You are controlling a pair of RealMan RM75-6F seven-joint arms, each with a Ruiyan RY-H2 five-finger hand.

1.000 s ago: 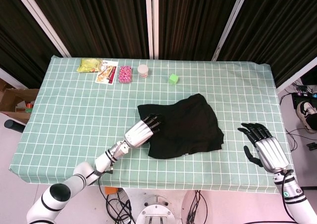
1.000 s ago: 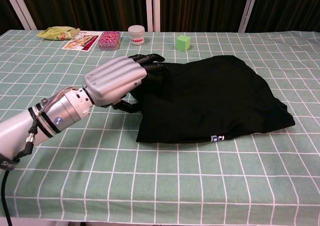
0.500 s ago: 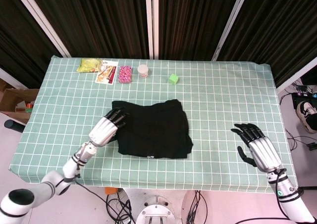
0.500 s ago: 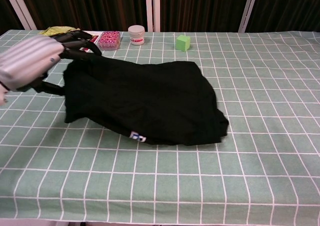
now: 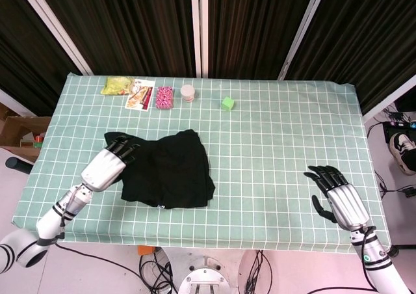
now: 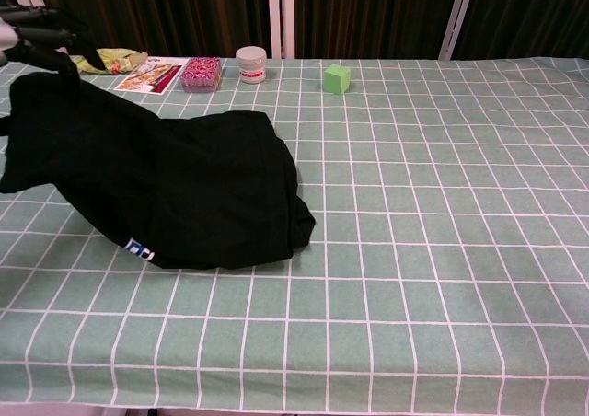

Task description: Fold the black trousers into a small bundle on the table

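Nearest us, our right robot hand (image 5: 340, 200) hovers over the front right corner of the bench (image 5: 286, 125), fingers spread and holding nothing, well apart from the work. Our left robot hand (image 5: 107, 164) pinches the left edge of the black trousers (image 5: 170, 170), lifting that edge so the soft, matte cloth rises at one side, seen in the chest view, while the rest lies rumpled on the checked green cloth; we judge the hold is meant to drag or turn the fabric for a fold. A small white label (image 6: 139, 248) shows at the near hem. Along the far edge stand a green cube (image 5: 227, 103), a white jar (image 5: 188, 92), a pink box (image 5: 165, 97), a printed card (image 5: 140, 94) and a yellow-green packet (image 5: 117, 84).
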